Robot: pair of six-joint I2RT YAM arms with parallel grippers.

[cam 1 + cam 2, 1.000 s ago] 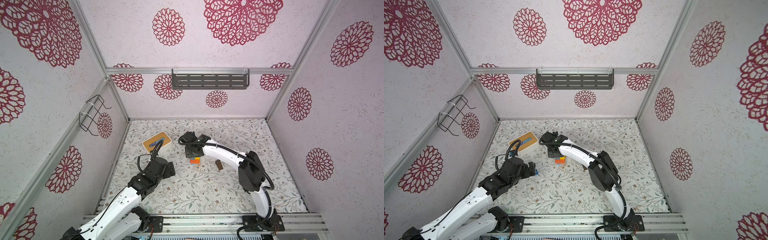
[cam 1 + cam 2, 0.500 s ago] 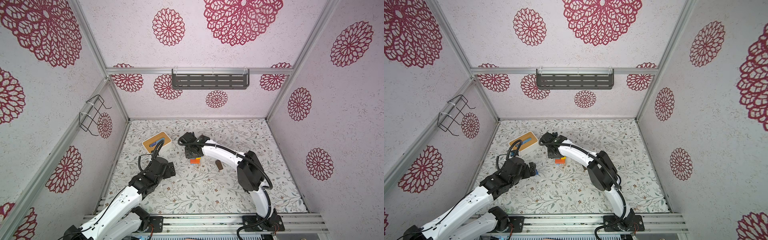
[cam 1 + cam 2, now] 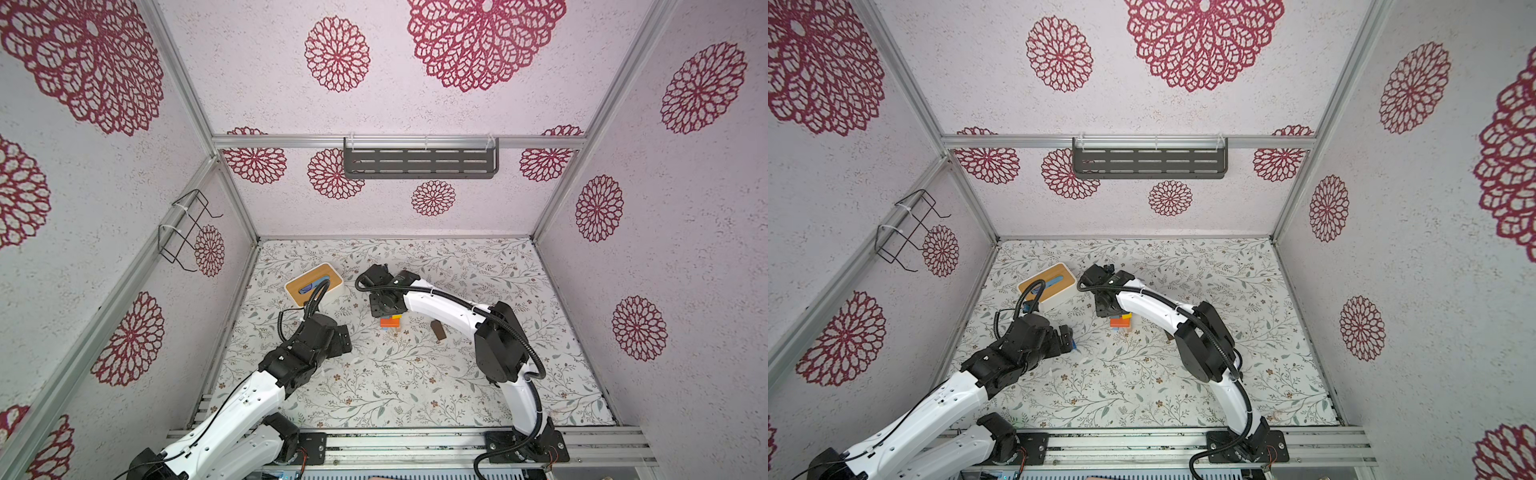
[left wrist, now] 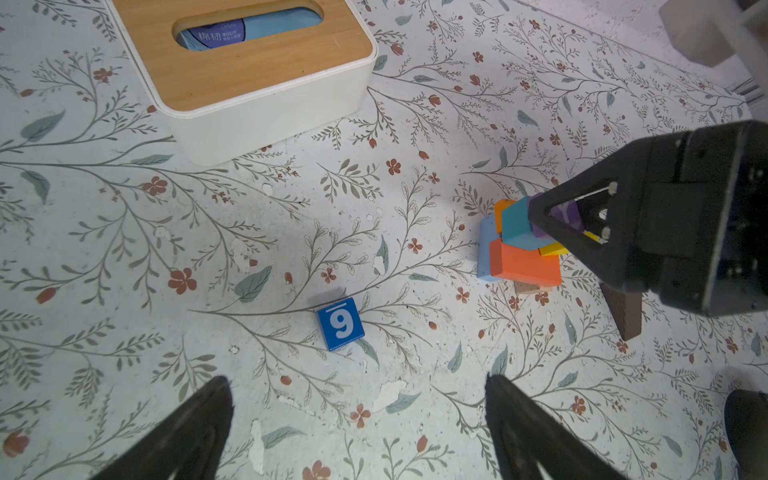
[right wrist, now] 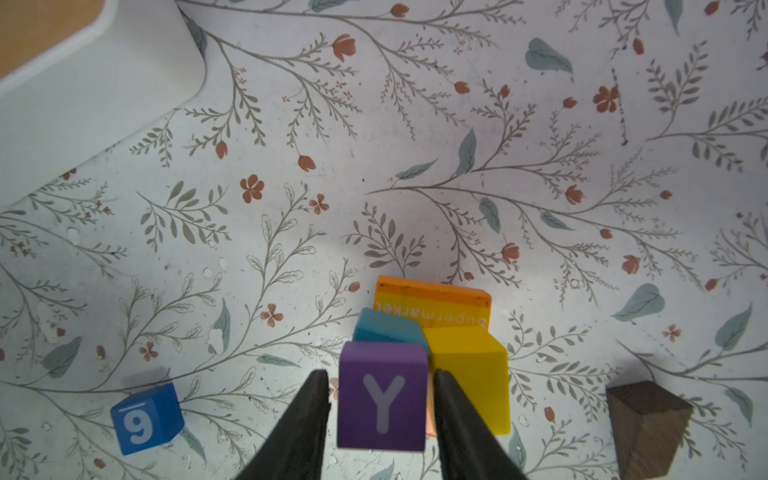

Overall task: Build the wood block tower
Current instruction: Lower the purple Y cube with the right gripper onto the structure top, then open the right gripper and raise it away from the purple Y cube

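Note:
The tower (image 3: 390, 322) is a short stack of wood blocks at mid-table: light blue and orange layers, then teal and yellow blocks, with a purple "Y" cube (image 5: 382, 395) on top. My right gripper (image 5: 381, 374) is open and straddles the purple cube, with a thin gap on each side. A blue "9" cube (image 4: 340, 324) lies flat on the mat left of the tower. A dark brown bar (image 3: 438, 330) lies to the tower's right. My left gripper (image 4: 357, 382) is wide open and empty, just short of the blue cube.
A white box with a wooden lid (image 3: 313, 284) stands at the back left, close behind the left arm's cable. The enclosure walls ring the floral mat (image 3: 415, 386). A dark shelf (image 3: 419, 162) and a wire rack (image 3: 187, 228) hang on the walls.
The right gripper's jaws have spread apart off the purple cube, which stays on the stack. The left arm has barely moved.

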